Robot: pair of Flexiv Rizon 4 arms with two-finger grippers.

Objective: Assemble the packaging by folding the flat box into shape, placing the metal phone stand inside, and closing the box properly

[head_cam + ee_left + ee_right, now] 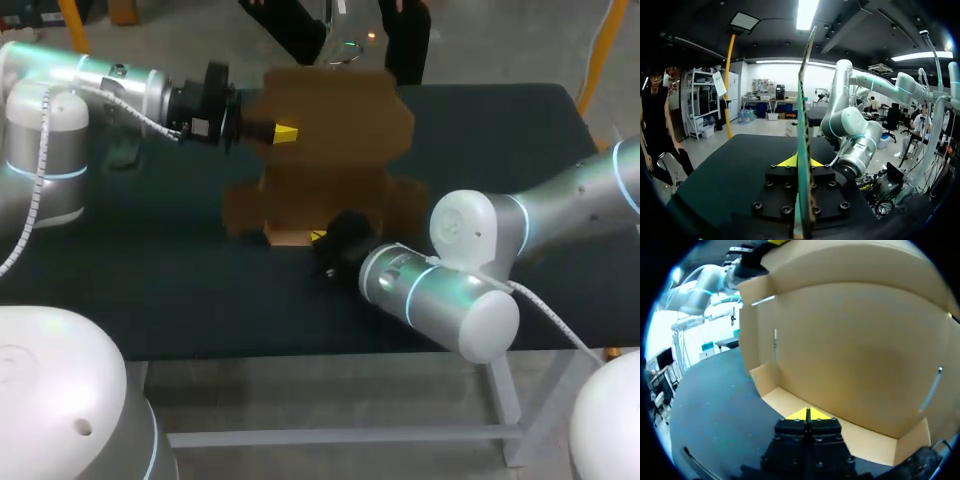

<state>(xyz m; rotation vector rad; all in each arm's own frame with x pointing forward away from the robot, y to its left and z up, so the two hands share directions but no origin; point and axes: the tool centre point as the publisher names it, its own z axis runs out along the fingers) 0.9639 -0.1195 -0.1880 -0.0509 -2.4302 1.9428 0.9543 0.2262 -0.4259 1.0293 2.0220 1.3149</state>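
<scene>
Left gripper (284,133) clamping the upright flat brown cardboard box (340,120).
Right gripper (807,414) closed at its lower flap (860,440); grip unclear.

Cardboard box (335,130) top panel blurred, its near flap partly hidden behind right arm (440,290)

Box (335,150) upright on table (150,300) (left arm (110,90) left, right arm (440,290) before it).

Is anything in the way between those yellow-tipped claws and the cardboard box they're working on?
Nothing visible stands between them. The left gripper clamps the upright panel of the cardboard box from both sides, and the right gripper, closed, rests right against its bottom flap.
</scene>
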